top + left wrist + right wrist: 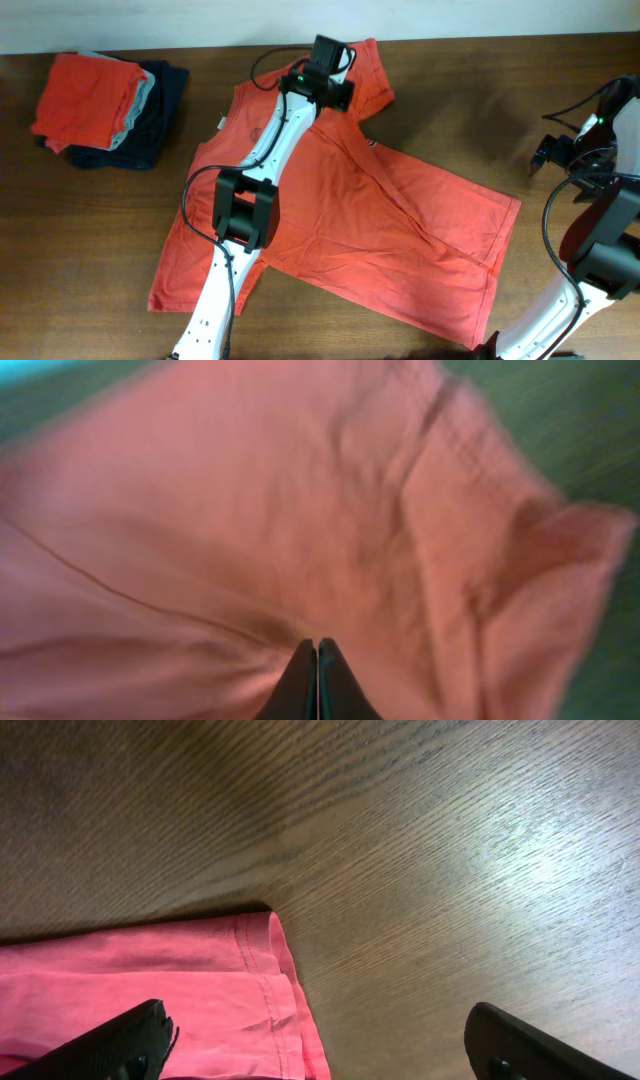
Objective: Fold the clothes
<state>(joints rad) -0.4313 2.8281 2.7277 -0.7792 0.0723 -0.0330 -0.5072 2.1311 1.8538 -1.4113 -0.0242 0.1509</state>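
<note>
Spread T-shirt (400, 230) lies open and rumpled on the table (560, 60); no fold is visible yet. Right gripper (318, 1035) sits just off its right hem corner, jaws wide, empty. Left gripper (317, 670) is over its far sleeve end, jaws together, apparently pinching gathered cloth. Beyond its far-left corner, a folded T-shirt (85, 95) tops the grey garment (140, 100) and navy garment (160, 125). Judgement: one done, this one barely begun.

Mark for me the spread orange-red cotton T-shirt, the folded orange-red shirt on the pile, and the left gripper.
spread orange-red cotton T-shirt (400, 220), overhead view, mid body fabric.
folded orange-red shirt (85, 95), overhead view, top face.
left gripper (317, 660), left wrist view, between shut fingertips.
</note>
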